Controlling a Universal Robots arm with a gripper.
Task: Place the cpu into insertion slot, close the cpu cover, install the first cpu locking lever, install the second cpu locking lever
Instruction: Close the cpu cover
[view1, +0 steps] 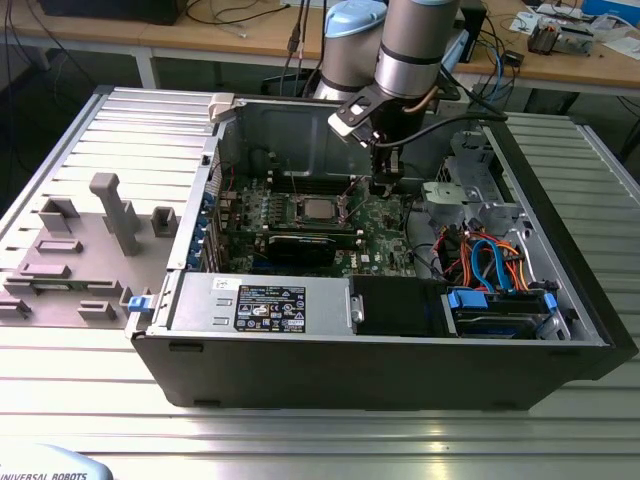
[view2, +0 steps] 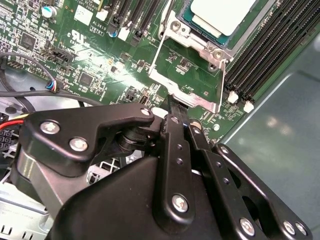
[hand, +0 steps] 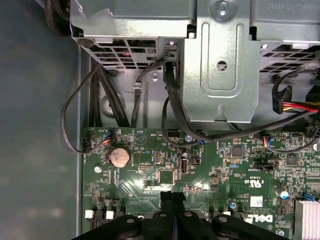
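Hovering over green board (view1: 385, 235), my tool (view2: 176, 107) clenched, fingers pressed together, tip just beside wire lever (view2: 221, 80). Cpu (view2: 225, 15) sits in insertion slot (view1: 298, 208), silver top up, cpu cover (view2: 200, 42) framing it.

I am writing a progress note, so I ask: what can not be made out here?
cpu, second wrist view: part cut off by the picture edge.
gripper, second wrist view: its own linkage hides what its tips touch.
cpu cover, exterior view: too small to judge if latched.
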